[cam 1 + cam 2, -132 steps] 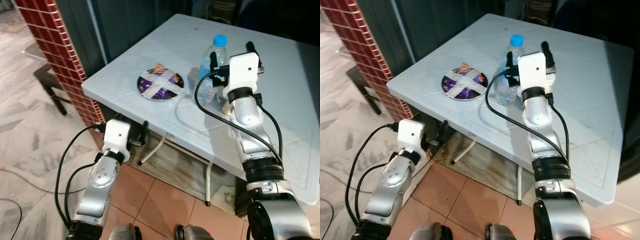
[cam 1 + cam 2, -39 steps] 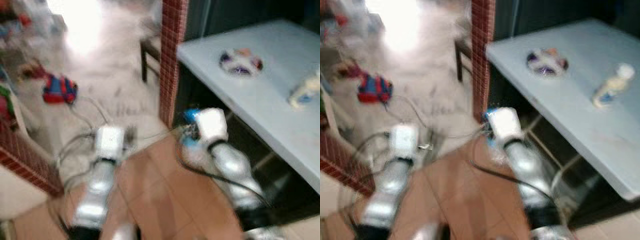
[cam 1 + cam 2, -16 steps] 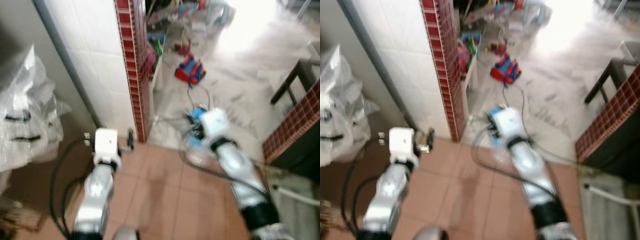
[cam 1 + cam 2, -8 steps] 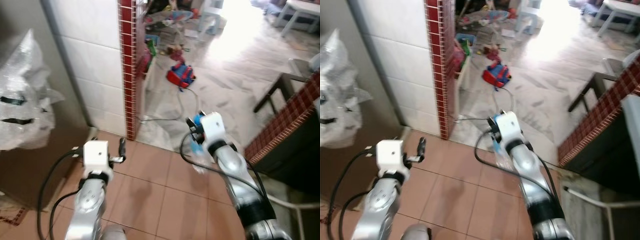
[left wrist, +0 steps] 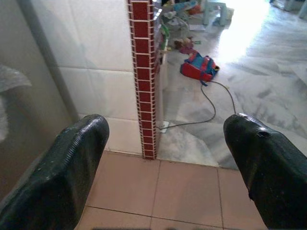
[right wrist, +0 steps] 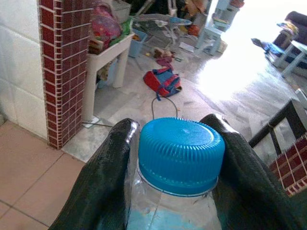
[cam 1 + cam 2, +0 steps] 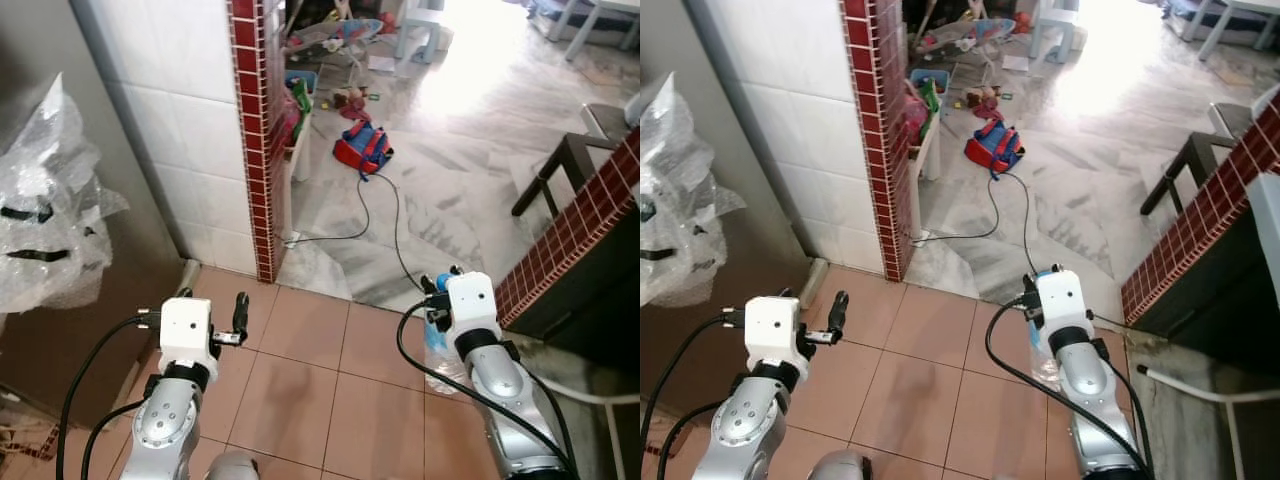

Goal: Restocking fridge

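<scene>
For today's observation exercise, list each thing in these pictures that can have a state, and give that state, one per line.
water bottle: capped with a blue cap, gripped just below it, carried upright above the tiled floor.
right gripper: shut on the water bottle.
left gripper: open, holding nothing.
red and blue bag: lying on the marble floor.

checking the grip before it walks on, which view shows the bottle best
The right wrist view: the bottle fills the foreground, blue cap up, with the right end effector shut around its neck. The two eye views show it small, mostly hidden behind the wrist.
</scene>
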### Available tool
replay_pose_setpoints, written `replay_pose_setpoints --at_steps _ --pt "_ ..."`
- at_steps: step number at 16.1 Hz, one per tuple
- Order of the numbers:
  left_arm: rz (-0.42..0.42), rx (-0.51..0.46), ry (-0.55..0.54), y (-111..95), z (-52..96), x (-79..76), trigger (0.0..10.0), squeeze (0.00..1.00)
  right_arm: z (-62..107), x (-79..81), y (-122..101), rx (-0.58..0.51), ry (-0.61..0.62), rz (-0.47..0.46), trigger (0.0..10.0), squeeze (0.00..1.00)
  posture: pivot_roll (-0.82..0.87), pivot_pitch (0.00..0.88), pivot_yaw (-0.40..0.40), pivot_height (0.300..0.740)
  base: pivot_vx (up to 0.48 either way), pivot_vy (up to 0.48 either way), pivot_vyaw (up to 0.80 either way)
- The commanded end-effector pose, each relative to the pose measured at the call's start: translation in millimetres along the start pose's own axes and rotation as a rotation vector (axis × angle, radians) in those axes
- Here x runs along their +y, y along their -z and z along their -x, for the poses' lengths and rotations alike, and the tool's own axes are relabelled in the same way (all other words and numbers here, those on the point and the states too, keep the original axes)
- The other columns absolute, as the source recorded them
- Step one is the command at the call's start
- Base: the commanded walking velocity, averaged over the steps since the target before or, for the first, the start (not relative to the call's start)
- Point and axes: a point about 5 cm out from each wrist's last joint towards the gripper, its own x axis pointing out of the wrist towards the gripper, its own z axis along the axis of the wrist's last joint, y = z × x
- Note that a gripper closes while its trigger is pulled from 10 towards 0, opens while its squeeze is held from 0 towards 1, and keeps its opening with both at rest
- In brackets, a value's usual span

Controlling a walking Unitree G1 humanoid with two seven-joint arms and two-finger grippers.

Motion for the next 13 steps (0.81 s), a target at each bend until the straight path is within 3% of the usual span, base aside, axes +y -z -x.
replay_pose_setpoints --at_steps 1,7,10,13 --pt "-0.002 -0.010 0.020 -5 -2.7 -1.9 10.0 0.00 -3.8 -5.8 -13 -0.033 0.026 -0.017 10.0 0.00 0.06 0.000 -0.010 0.740 0.000 0.000 0.00" --pt "-0.032 -0.003 0.084 -8 -9.6 -8.9 10.0 0.00 -3.2 -0.4 -19 -0.048 0.034 -0.087 10.0 0.00 0.05 0.000 0.054 0.740 0.000 0.000 0.00" --pt "-0.036 0.004 0.097 -8 -13.7 -9.7 10.0 0.00 -4.3 3.4 -25 -0.075 0.000 -0.059 10.0 0.00 0.05 0.000 0.044 0.740 0.000 0.000 0.00" --pt "-0.030 0.011 0.077 -6 -17.0 -10.2 10.0 0.00 -7.7 3.4 -29 -0.076 -0.048 -0.062 10.0 0.00 0.06 0.000 0.012 0.740 0.000 0.405 0.44"
